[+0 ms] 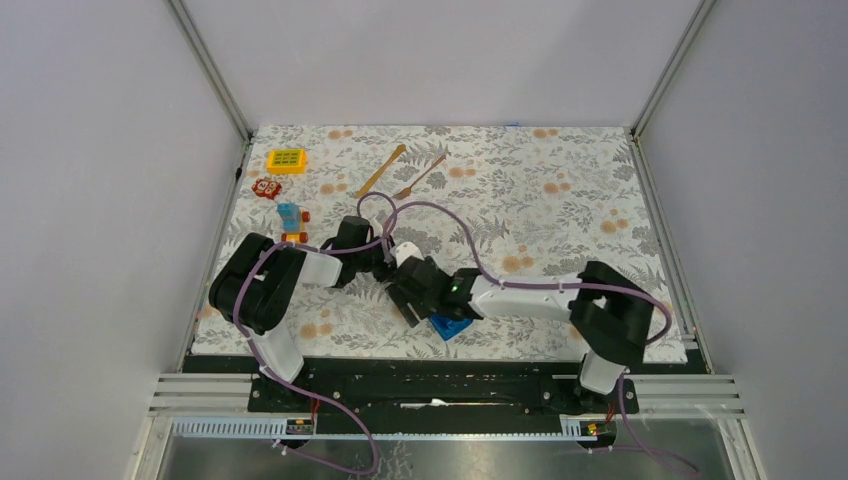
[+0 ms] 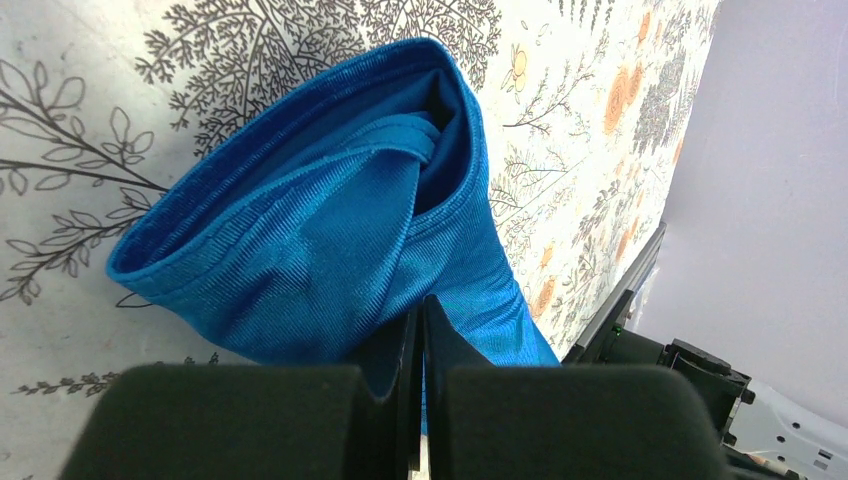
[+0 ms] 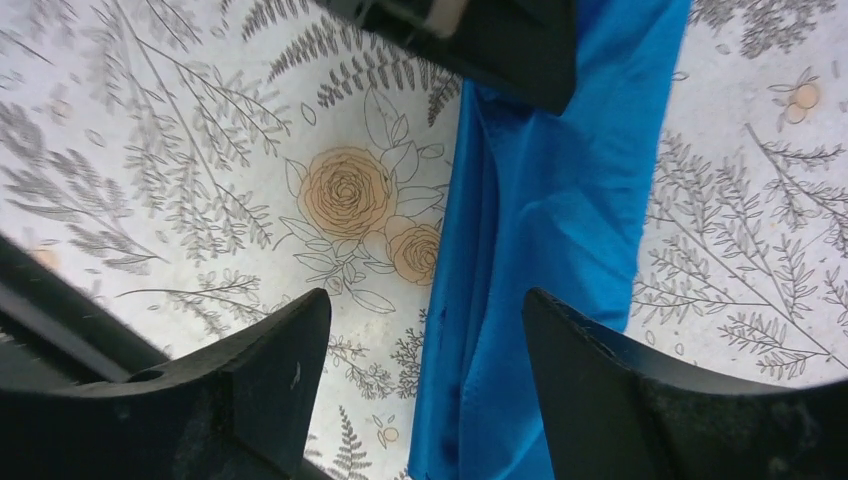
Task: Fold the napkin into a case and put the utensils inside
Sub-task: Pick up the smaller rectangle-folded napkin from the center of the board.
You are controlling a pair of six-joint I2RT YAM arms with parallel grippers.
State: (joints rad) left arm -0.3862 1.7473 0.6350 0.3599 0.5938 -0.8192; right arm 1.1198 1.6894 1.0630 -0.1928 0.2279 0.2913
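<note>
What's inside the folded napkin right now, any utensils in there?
At the open end of the napkin only its own inner folds show; deeper in is dark and hidden. Both utensils lie uncovered at the far side of the table.

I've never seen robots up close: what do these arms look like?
The left arm and right arm have black joints and white links, each trailing a purple cable. The right bears a green light. The left tool and right tool have black fingers.

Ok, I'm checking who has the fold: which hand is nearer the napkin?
Left. The left hand is shut on the napkin; the right hand hangs open over it.
</note>
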